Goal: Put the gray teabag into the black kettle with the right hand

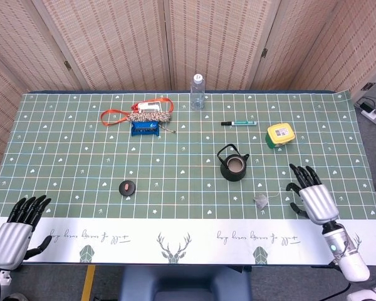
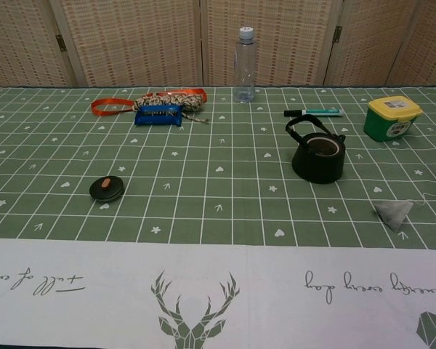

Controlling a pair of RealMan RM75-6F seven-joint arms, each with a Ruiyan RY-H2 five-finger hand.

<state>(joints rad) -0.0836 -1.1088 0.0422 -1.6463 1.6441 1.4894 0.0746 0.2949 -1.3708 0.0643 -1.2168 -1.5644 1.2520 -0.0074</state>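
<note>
- At the near right of the table, the gray teabag is lying on the green cloth, untouched; its string is being seen to trail right toward a small tag.
- The right hand is being held just right of the teabag, apart from it, fingers spread and nothing gripped. This placement is judged to be an approach, the palm being set so the fingers can close on the bag or its string from the side.
- The black kettle is standing upright, just beyond and left of the teabag, lid off and mouth open upward; a short carry is judged to be all that is being required.
- What looks like the lid is resting well to the left, presumably set aside so the opening is kept free.
- The left hand is being parked at the near left edge, fingers spread, empty, clear of the working side.
- In the chest view neither hand is being shown; only teabag and kettle are being confirmed there.
- Risk noted: the puffed, pyramid-shaped bag is being judged hard to pinch off cloth.
</note>
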